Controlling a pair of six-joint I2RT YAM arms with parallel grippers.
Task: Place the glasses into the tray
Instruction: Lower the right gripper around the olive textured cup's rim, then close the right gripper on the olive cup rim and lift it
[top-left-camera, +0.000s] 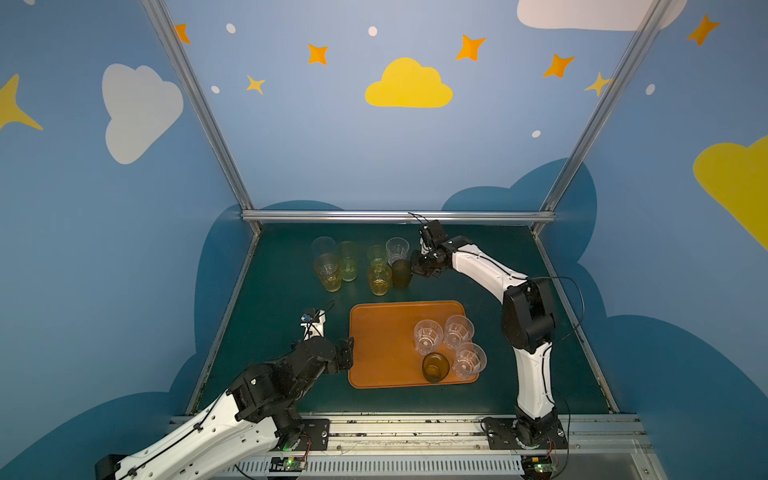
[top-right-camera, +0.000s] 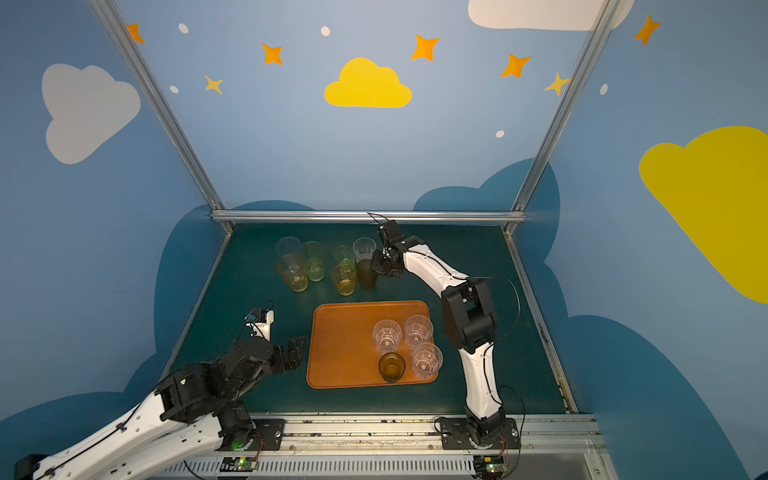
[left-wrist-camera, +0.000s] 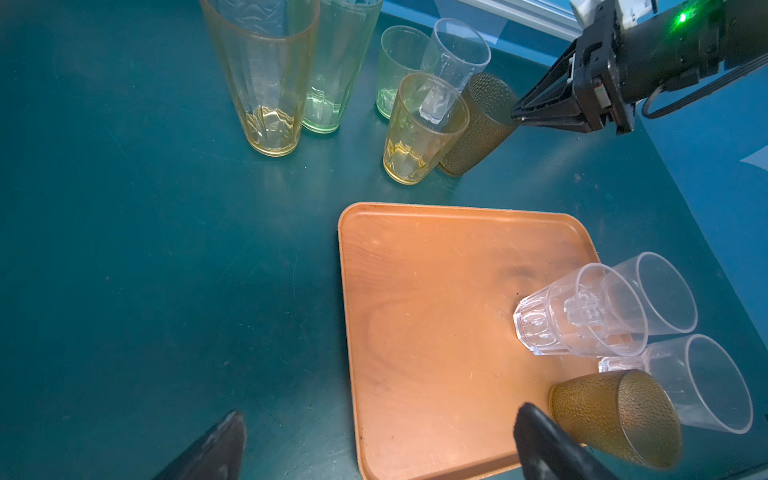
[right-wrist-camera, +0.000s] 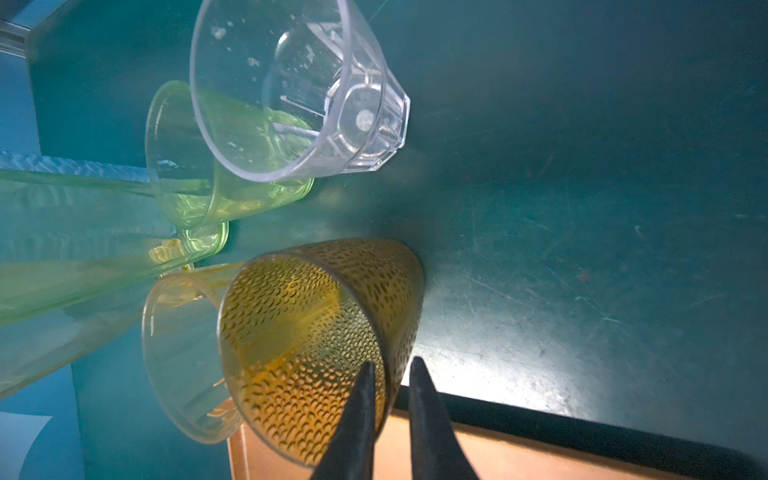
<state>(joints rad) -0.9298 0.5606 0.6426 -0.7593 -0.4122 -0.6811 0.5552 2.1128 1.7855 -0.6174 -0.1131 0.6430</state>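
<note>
Orange tray (top-left-camera: 382, 345): four glasses (top-left-camera: 428, 336), seven outside.

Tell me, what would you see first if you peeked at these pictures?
The orange tray in the middle of the dark green table grabs you first, with three clear glasses and one brown glass huddled in its near right corner. Behind it, the right gripper has its jaws either side of the rim of a second brown glass, beside a bunch of yellow and green glasses.
</note>
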